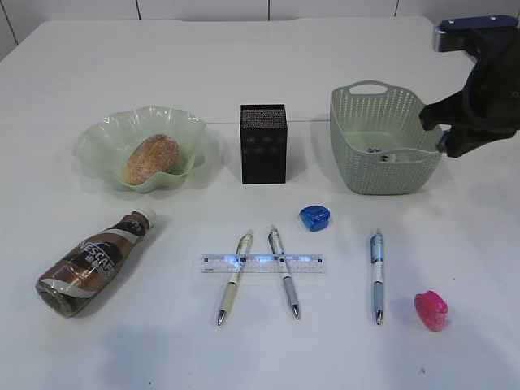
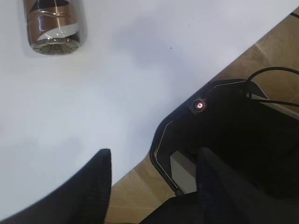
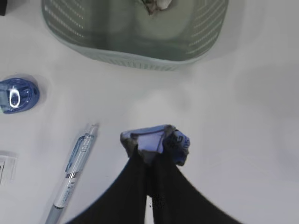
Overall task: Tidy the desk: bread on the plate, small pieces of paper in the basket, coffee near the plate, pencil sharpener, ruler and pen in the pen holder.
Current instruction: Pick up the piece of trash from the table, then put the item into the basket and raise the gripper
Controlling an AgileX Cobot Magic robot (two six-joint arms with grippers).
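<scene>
Bread (image 1: pixel 150 158): you have one bun, lying in the one green plate (image 1: pixel 97 134) at ten o'clock on the desk (image 1: pixel 244 65). One coffee (image 1: pixel 89 264) bottle lies on its side at eight o'clock. Count three pens, one clear ruler (image 1: pixel 262 262), two sharpeners, blue (image 1: pixel 314 217) and pink (image 1: pixel 431 310). One pen holder (image 1: pixel 263 143) stands at twelve, one basket (image 1: pixel 382 138) at two. Your right gripper (image 3: pixel 152 144) is pinching one crumpled paper scrap (image 3: pixel 156 139); your left gripper (image 2: pixel 152 182) stands spread, holding nothing.
</scene>
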